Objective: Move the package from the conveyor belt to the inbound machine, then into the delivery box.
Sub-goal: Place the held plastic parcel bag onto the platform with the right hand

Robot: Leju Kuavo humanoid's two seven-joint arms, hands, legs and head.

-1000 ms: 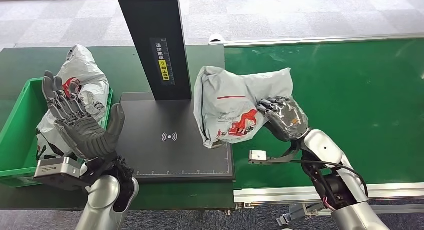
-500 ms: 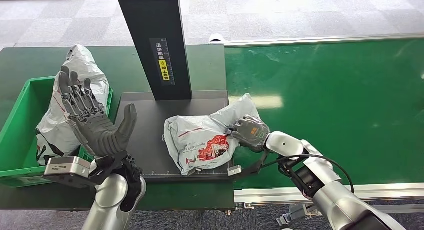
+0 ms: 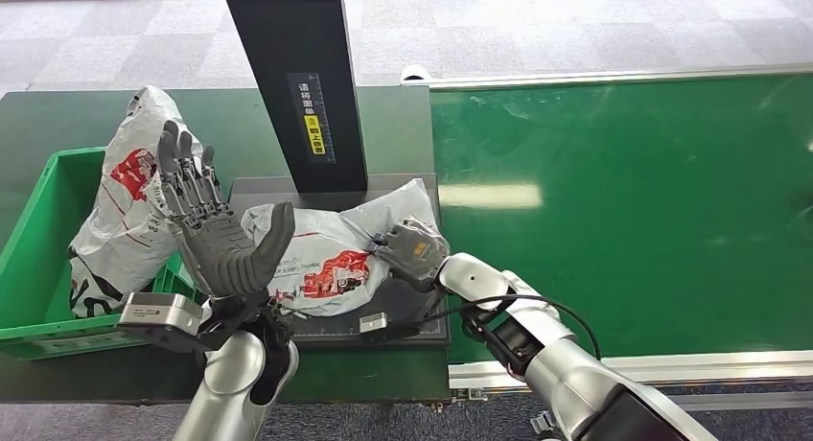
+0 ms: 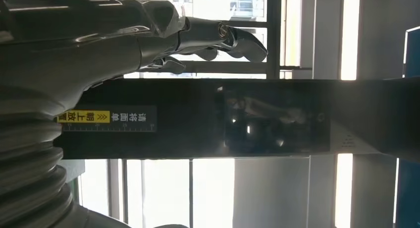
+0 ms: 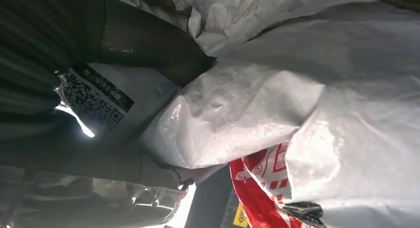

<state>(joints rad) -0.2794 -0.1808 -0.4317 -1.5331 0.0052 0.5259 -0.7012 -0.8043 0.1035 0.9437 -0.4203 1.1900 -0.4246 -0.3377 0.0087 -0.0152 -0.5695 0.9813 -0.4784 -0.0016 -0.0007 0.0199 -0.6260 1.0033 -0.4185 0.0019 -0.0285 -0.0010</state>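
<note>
We see the package (image 3: 321, 259) lying on the black machine (image 3: 403, 321) plate, beside its column. Our right hand (image 3: 414, 252) grips its right end, fingers clamped on it. Our left hand (image 3: 216, 232) hovers upright near it, fingers apart, holding nothing.

Silver jointed arms end in each dark grey robot hand (image 3: 216, 235), black cable (image 3: 537, 302) looping the right forearm.
</note>
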